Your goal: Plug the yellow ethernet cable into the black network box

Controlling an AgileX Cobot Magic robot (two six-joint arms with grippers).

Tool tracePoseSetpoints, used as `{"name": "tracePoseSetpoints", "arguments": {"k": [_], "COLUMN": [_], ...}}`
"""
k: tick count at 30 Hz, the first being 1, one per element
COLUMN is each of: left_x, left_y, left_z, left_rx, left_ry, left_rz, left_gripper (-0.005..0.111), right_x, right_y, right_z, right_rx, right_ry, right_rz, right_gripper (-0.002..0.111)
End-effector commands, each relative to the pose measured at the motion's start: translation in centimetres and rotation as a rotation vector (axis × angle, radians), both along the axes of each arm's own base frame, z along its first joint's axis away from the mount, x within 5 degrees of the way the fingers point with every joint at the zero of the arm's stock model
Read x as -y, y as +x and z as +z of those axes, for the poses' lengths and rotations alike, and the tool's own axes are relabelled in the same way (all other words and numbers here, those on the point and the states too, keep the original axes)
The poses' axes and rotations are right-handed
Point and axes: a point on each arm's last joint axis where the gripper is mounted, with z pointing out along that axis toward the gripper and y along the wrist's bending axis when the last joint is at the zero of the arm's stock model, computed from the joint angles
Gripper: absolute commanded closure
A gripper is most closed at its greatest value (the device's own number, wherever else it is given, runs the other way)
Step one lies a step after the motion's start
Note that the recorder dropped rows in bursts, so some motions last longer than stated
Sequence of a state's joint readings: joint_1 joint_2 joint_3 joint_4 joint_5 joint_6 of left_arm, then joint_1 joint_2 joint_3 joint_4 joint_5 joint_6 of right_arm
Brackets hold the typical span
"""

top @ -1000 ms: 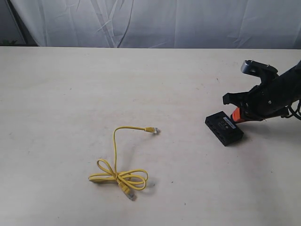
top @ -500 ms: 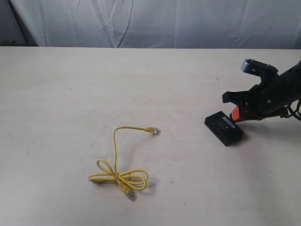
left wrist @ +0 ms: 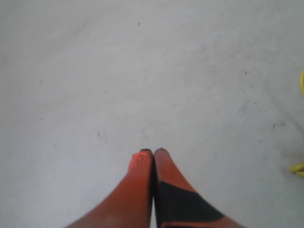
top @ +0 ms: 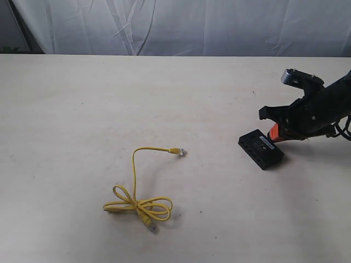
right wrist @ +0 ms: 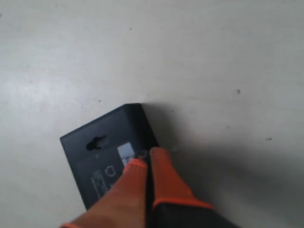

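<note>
The yellow ethernet cable lies on the table, its lower part bundled in loops, with one clear plug pointing right and the other plug below the loops. The black network box lies flat to the right, ports facing the cable. My right gripper is shut, its orange fingertips pressed against the far edge of the box by the white label; the right gripper holds nothing. My left gripper is shut over bare table, with bits of the cable at the frame's edge.
The pale table stretches wide around both things. A white curtain hangs behind the table's far edge. The left arm is outside the exterior view.
The right gripper has not moved and the box is in the same place. The cable has not moved.
</note>
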State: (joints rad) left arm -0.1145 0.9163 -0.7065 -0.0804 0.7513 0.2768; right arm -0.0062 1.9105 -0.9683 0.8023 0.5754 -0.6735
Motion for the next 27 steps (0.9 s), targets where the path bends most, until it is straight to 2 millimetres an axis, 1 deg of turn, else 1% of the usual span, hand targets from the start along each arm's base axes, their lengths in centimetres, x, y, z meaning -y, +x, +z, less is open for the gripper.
{"name": "tracePoseSetpoints", "arguments": {"k": [1,4,5,6,7,13,20,27], "left_x": [1.9,3.4,4.5,5.2,6.5,9.9,13.7,17.6], "left_y": [3.5,5.5,6.7,7.2,8.0,10.2,12.6,14.3], "left_z": [0.7,1.1,1.0,1.0,0.9,0.0,-0.5,-1.6], "left_rx": [-0.065,-0.097,-0.114,-0.117,-0.126,-0.165,-0.207,-0.257], "left_ry": [0.016,0.039,0.059,0.071,0.084,0.146,0.200,0.285], "left_rz": [-0.088,-0.145,-0.187,-0.215,-0.266,-0.419,-0.543,-0.672], "left_gripper": [0.107,0.107,0.107,0.107,0.107,0.107,0.107,0.107], "right_x": [0.1,0.1,0.0,0.0,0.0,0.0,0.0,0.0], "right_y": [0.2,0.2,0.2,0.2,0.2,0.1,0.1,0.1], "right_z": [0.1,0.1,0.1,0.1,0.1,0.1,0.1,0.1], "right_rx": [0.008,0.008,0.008,0.007,0.007,0.004,0.004,0.004], "right_ry": [0.006,0.006,0.008,0.009,0.009,0.011,0.011,0.011], "right_rz": [-0.009,-0.009,-0.012,-0.011,-0.011,-0.009,-0.009,-0.009], "right_gripper": [0.108,0.108,0.108,0.108,0.108,0.108,0.108,0.108]}}
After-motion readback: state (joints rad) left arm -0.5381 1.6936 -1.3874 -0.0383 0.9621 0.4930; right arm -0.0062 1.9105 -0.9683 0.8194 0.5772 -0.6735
